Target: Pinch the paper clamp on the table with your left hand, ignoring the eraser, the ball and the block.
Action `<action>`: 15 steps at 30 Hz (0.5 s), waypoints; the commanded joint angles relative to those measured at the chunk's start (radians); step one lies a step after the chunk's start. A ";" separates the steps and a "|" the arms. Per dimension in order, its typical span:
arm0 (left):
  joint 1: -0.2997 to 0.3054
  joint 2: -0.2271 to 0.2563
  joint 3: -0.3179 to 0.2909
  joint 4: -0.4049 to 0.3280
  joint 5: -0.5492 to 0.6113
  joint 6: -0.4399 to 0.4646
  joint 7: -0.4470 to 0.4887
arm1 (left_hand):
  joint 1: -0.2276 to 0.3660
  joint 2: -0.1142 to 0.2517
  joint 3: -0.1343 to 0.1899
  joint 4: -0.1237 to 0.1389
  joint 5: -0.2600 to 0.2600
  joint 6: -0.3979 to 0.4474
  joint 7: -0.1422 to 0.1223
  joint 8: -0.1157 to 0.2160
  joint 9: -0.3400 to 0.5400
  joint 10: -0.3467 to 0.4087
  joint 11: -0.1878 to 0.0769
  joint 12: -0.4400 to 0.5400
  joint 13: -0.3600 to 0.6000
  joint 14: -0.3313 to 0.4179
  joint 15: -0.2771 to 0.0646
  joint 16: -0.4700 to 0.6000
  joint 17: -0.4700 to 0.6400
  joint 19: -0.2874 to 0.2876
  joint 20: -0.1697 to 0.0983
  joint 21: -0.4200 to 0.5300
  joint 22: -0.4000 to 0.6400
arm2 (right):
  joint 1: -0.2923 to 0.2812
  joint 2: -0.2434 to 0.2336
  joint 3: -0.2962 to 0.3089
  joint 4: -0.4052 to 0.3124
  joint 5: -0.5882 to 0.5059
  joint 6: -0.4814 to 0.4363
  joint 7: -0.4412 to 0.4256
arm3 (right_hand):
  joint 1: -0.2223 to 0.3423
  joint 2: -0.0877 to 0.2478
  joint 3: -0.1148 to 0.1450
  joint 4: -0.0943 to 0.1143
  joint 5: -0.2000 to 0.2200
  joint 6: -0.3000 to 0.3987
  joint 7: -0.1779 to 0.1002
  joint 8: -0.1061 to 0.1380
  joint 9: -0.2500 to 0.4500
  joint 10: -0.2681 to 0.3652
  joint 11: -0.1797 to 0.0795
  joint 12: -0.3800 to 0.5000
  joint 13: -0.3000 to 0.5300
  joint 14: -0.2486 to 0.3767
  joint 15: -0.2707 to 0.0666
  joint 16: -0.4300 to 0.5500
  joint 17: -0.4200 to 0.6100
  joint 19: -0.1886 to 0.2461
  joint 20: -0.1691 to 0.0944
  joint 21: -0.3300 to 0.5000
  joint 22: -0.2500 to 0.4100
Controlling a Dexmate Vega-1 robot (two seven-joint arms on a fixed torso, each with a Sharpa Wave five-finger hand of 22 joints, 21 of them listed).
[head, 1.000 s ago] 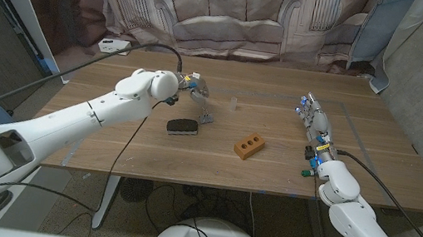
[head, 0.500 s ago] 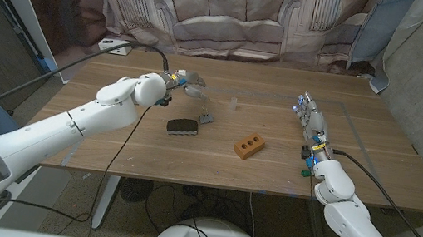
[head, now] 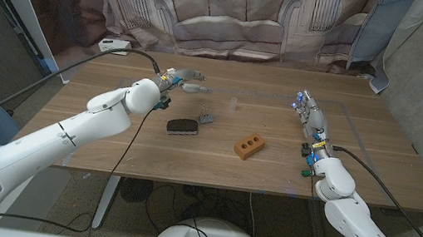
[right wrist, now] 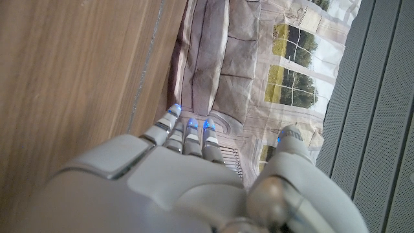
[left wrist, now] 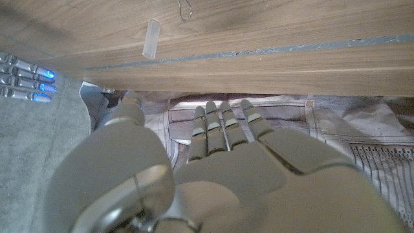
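Two robot hands are holding nothing: the left robot hand, fingers spread, is hovering above the paper clamp at centre-left, apparently free to pinch; the right robot hand is waiting, fingers straight, above the bench.

Wooden table: carries all items listed.

Small dark metal paper clamp: left of centre, just behind and right of the black oval eraser.

Orange block with holes: right of the eraser, near the table's middle, in front of the clamp.

Small clear upright piece: behind the block, toward the far edge.

White-armed left hand: above the table, behind and left of the clamp, apart from it.

Right hand: at the right side, well apart from the block, its fingers reaching toward the far edge.
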State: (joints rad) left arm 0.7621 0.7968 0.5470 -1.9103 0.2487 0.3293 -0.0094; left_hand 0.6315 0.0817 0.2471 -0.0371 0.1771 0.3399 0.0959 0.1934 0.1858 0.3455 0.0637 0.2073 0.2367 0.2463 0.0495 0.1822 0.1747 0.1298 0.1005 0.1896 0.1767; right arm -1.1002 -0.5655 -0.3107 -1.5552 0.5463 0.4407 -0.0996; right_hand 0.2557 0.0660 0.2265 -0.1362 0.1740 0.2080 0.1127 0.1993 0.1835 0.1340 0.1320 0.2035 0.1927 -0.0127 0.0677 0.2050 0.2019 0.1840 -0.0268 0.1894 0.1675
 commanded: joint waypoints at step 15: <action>0.029 -0.114 -0.059 0.140 -0.266 -0.164 0.201 | -0.059 -0.027 -0.030 0.007 -0.003 0.062 0.005 0.015 0.001 0.054 0.007 0.021 -0.011 0.053 -0.006 0.016 0.003 0.031 -0.009 0.015 0.002 | 0.074 -0.024 0.022 0.157 0.106 0.052 0.191 | 0.018 -0.001 -0.001 -0.002 0.003 -0.020 -0.014 -0.006 0.007 0.010 -0.001 0.002 0.003 0.009 -0.002 0.003 0.005 0.007 -0.001 0.006 0.003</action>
State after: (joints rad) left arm 0.7694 0.7057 0.5209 -1.8086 0.1205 0.2524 0.1189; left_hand 0.5842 0.0581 0.2234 -0.0302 0.1771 0.3867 0.0970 0.2013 0.1859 0.3883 0.0646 0.2227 0.2247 0.2896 0.0429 0.1925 0.1746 0.1491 0.0900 0.1966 0.1768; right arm -1.0653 -0.5971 -0.2867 -1.4605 0.6404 0.4767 0.0565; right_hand 0.2610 0.0608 0.2265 -0.1362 0.1740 0.1907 0.0999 0.1957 0.1888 0.1340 0.1321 0.2036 0.1927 -0.0073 0.0623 0.2050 0.2019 0.1839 -0.0268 0.1894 0.1676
